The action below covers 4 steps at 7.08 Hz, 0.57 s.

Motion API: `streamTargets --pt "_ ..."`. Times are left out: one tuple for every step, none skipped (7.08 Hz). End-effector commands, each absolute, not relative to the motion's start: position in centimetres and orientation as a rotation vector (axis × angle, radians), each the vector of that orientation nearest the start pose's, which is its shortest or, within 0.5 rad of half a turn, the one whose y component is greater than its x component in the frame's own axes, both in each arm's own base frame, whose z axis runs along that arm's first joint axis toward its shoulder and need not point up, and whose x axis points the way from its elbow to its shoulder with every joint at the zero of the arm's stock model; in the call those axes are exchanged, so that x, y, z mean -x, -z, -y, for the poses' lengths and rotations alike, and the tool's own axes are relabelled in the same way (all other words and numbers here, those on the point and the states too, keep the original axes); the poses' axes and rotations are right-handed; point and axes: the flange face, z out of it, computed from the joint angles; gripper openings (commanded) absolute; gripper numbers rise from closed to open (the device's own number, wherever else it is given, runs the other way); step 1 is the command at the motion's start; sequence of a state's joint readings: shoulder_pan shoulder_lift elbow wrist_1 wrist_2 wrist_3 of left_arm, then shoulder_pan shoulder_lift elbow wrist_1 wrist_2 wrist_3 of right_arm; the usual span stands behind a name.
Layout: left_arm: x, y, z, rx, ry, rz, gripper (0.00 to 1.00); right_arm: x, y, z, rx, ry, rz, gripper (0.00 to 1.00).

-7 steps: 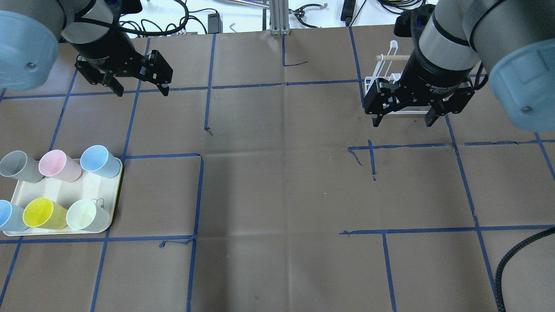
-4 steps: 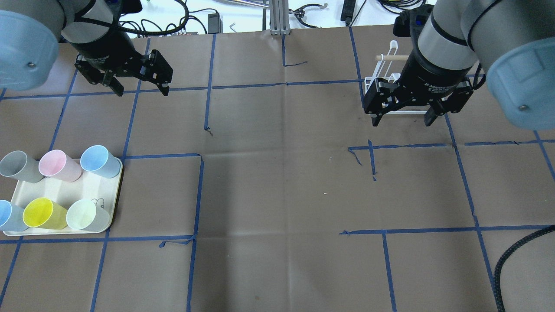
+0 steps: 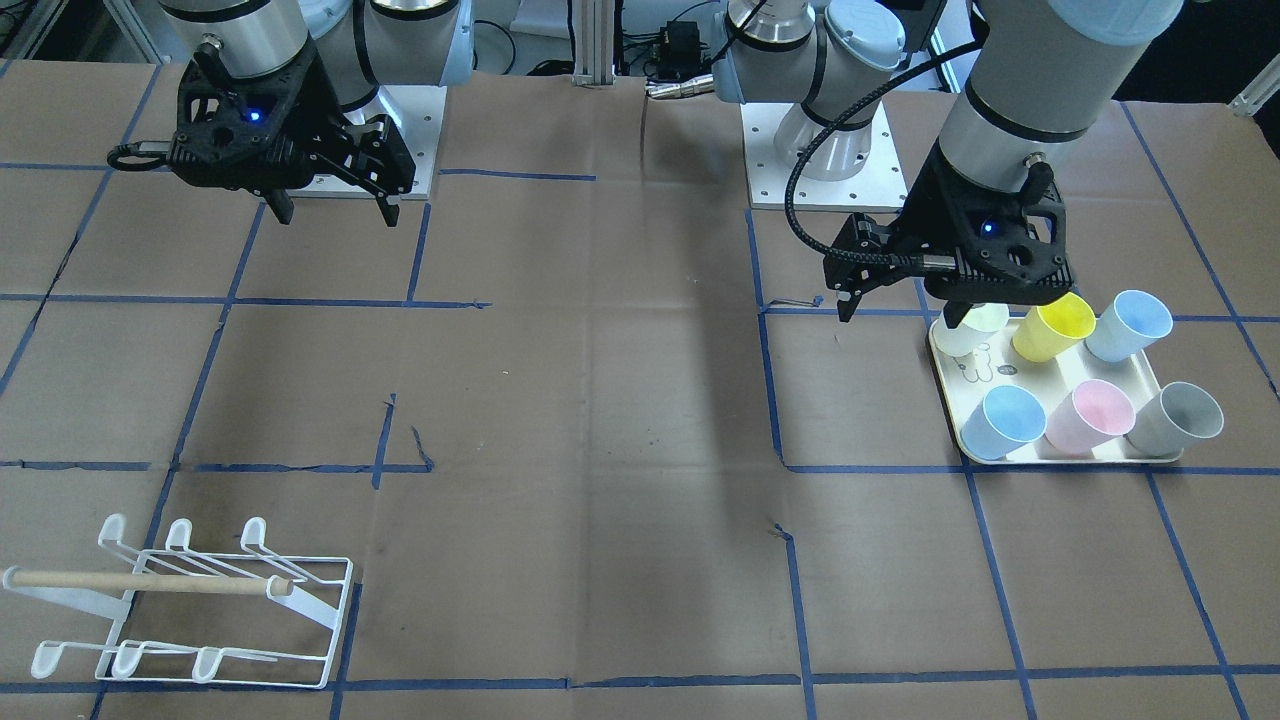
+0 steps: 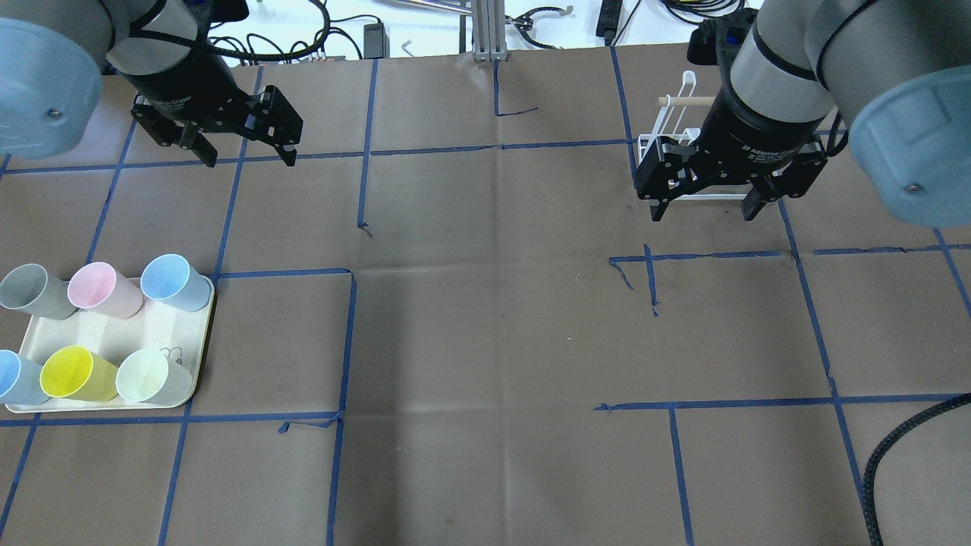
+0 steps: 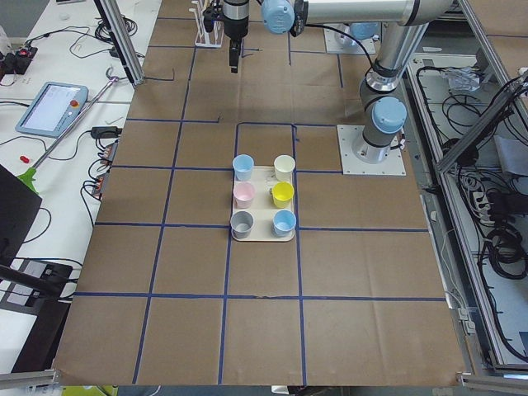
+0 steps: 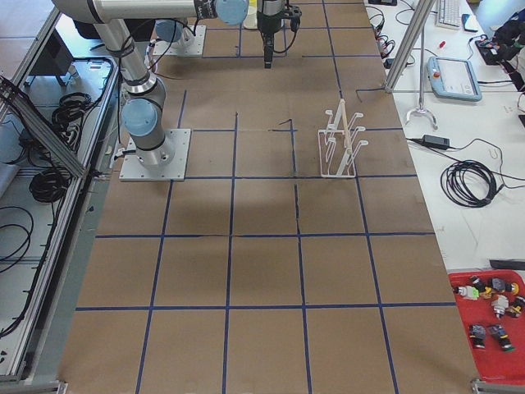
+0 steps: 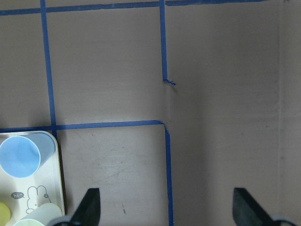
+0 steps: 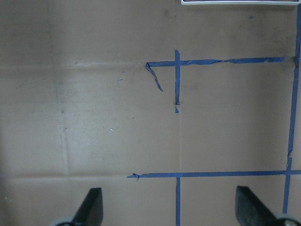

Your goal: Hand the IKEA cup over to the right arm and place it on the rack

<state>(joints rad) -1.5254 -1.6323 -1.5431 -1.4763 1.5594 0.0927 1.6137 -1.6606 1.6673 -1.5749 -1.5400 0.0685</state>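
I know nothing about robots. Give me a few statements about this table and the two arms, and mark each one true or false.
1. Six coloured plastic cups stand on the cream tray. True.
2. The left hand is gripping the yellow cup. False: that hand is open and empty, and the yellow cup stands on the tray.
3. The white wire rack with a wooden dowel holds no cups. True.
4. The right hand is shut. False: its fingers are spread apart with nothing between them.
5. Two of the cups are blue. True.
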Motion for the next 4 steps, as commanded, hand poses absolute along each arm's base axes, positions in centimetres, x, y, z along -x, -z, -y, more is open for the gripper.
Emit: streamTargets --pt "11.0 -48.3 52.5 -0.073 0.105 -3.148 1.0 -15.5 -48.4 44.7 -0.036 -0.005 -3.114 1.0" --pt "10.4 -48.0 52.5 -0.07 0.087 -3.141 0.99 -15.5 -48.4 44.7 -0.034 -0.004 -3.118 1.0" --pt "9.3 -47.6 52.3 -0.091 0.065 -3.137 0.99 -15.5 -48.3 44.8 -0.031 -0.007 -3.117 1.0" --pt "6.8 -46.1 52.2 -0.073 0.037 -3.142 0.99 -15.6 -48.3 44.8 -0.031 -0.005 -3.111 1.0"
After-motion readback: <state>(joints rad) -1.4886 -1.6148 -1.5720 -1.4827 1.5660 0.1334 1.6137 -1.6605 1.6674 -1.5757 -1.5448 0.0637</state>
